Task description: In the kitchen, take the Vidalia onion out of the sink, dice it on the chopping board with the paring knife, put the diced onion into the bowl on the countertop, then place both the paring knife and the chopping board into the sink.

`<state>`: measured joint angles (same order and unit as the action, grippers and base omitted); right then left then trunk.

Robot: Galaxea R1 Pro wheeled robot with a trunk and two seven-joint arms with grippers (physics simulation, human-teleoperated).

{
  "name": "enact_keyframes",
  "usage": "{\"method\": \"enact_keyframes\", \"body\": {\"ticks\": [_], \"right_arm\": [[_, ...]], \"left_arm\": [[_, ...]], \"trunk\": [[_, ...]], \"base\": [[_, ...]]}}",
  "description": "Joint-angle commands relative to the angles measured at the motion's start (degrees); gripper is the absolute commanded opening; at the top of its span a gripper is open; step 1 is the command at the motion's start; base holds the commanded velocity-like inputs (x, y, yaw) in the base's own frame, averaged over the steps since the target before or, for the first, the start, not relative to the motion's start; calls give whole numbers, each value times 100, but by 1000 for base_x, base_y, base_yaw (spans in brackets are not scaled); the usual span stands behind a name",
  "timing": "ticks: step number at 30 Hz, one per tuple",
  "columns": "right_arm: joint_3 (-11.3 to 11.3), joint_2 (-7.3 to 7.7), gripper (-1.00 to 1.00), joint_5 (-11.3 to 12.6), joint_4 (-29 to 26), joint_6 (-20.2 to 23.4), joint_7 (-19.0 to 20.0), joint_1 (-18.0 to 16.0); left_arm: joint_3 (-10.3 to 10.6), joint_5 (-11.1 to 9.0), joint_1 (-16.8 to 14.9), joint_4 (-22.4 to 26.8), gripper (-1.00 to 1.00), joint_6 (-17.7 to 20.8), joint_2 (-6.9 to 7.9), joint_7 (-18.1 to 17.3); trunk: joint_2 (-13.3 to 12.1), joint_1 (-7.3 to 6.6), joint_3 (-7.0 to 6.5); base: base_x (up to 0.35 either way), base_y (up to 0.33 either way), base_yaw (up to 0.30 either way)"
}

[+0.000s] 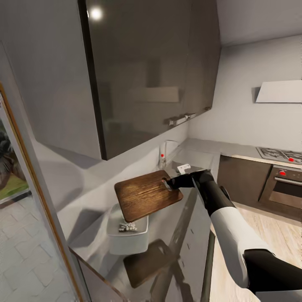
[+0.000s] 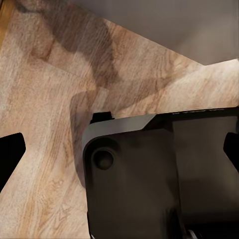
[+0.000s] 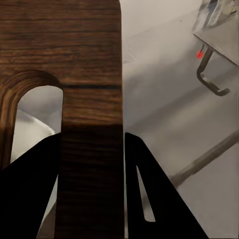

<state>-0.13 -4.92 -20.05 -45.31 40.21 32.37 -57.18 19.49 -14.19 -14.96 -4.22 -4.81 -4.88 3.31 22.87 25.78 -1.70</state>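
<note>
At centre frame of the head view, the right gripper (image 1: 173,183) is clamping the chopping board (image 1: 147,194) by its handle end, holding it lifted above the white bowl (image 1: 127,237), which is sitting on the grey worktop (image 1: 165,222) holding diced pieces. The sink (image 1: 193,160) is lying beyond. The left gripper is open and empty.

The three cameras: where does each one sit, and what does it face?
Head view: from the robot's head, down over the glossy grey countertop; right arm holds the dark brown wooden chopping board above the white rounded-square bowl.
Left wrist view: faces wooden floor and the robot's dark body.
Right wrist view: along the right gripper, clamped on the board's handle.
Shared: board, chrome tap.
</note>
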Motion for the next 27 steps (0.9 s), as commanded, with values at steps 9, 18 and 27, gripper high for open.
{"method": "enact_keyframes", "body": {"ticks": [9,18,27], "right_arm": [[-13,-14,-100,-28,21,-5,66,1],[-13,-9,-100,-33,22,-4,62,-1],[-13,-16,-100,-34,22,-4,59,3]], "left_arm": [[45,-60,-7,-32,100,-38,19,31],[46,-66,-7,-32,100,-38,66,54],[46,-66,-7,-30,100,-29,66,56]], "trunk": [[5,0,3],[5,0,16],[5,0,64]], "base": [[-246,-187,0],[-209,-262,81],[-206,-259,206]]}}
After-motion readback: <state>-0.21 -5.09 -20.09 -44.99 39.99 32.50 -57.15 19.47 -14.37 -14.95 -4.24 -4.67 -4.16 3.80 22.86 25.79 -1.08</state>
